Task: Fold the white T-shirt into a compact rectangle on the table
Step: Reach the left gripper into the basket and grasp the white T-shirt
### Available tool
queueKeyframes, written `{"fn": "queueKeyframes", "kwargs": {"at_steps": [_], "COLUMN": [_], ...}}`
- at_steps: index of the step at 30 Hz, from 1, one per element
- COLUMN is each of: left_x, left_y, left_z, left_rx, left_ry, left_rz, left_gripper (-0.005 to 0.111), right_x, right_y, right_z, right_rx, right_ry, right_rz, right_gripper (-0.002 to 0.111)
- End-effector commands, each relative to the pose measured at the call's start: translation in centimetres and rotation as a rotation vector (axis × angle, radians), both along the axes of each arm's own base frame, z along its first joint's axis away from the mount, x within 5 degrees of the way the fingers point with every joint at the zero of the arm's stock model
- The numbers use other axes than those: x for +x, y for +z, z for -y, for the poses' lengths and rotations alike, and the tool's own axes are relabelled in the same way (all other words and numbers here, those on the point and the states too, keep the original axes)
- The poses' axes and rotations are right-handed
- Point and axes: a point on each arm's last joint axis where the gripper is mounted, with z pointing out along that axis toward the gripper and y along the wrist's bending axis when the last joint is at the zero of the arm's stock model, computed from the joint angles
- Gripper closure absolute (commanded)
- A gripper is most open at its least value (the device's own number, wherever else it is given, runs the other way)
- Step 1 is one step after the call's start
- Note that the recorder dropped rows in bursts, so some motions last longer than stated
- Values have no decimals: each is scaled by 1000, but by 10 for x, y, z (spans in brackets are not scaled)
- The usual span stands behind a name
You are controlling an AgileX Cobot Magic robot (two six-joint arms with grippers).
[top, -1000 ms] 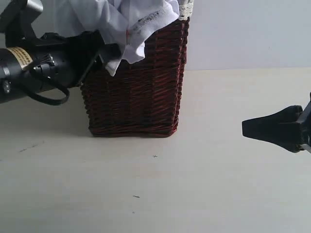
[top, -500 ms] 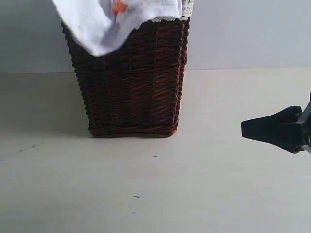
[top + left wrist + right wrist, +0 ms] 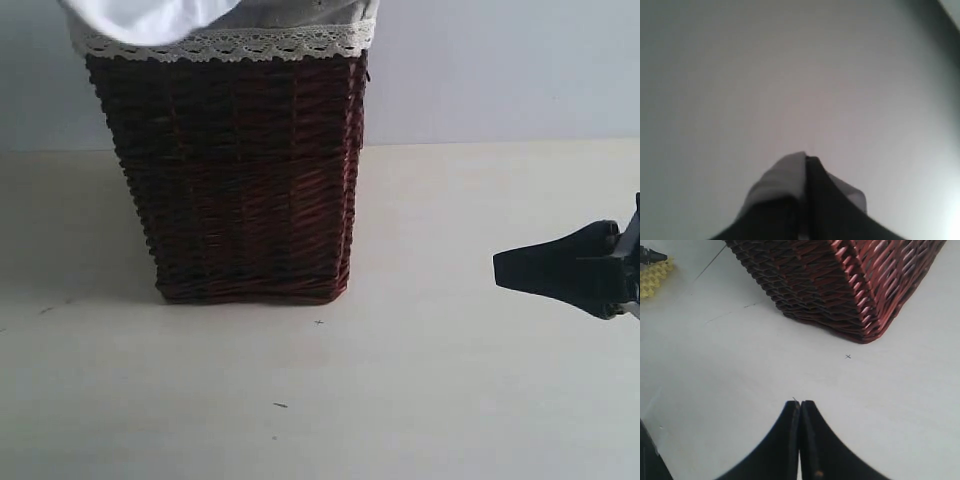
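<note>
White T-shirt (image 3: 150, 18) has been hauled up over the last second: only a lobe is seen above the left rim of the wicker basket (image 3: 240, 180), lace liner (image 3: 230, 43) now uncovered, basket dragged left and nearer on the bench (image 3: 420, 400). Left fingers (image 3: 815, 205) are clamped shut on a pinch of pale cloth, judged the shirt; right fingers (image 3: 810, 440) are closed on nothing, low at right. Extraction judged nearly done; nothing laid flat, folding not started.

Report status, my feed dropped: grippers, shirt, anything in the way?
Left gripper shut on white T-shirt. Right gripper shut, empty, over table. Shirt hangs at basket rim, not on table.
</note>
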Motion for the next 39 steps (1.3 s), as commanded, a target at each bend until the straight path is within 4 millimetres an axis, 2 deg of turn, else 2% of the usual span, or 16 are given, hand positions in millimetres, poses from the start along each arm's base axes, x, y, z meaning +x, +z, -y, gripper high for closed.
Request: {"fn": "queueKeyframes", "kwargs": {"at_steps": [1,5,8,11,13,16,20,24,28,33,35,39], "left_x": [-37,-46,-63,-98,-122,-136,-135,-105,-54,-1,19,43], "left_y": [26,32,37,42,43,42,37,23,0,-27,-39,-50], "left_z": [-13,-15,-20,-32,-41,-45,-46,-36,-14,20,32,51], "left_rx": [-61,-159,-186,-204,-196,-155,-71,69,266,547,598,634], "left_ry": [-3,-161,-173,-109,-46,3,64,87,76,-17,-85,-226], "left_rz": [171,217,310,510,569,501,343,23,-283,-456,-528,-562], "left_gripper": [107,107,107,107,107,107,107,107,107,107,107,107], "right_x": [0,0,-1,-1,0,0,-1,-1,-1,-2,-2,-2], "right_y": [3,2,2,2,2,2,3,3,3,3,3,3], "right_z": [0,1,0,0,0,0,-2,-2,-2,-2,-2,-2], "right_rx": [1,-3,-5,-4,0,2,24,22,23,25,25,25], "right_ry": [2,4,9,11,9,10,29,28,30,33,33,33], "right_rz": [16,15,14,13,12,6,2,4,4,3,3,3], "right_gripper": [108,108,108,108,108,108,108,108,108,108,108,108]}}
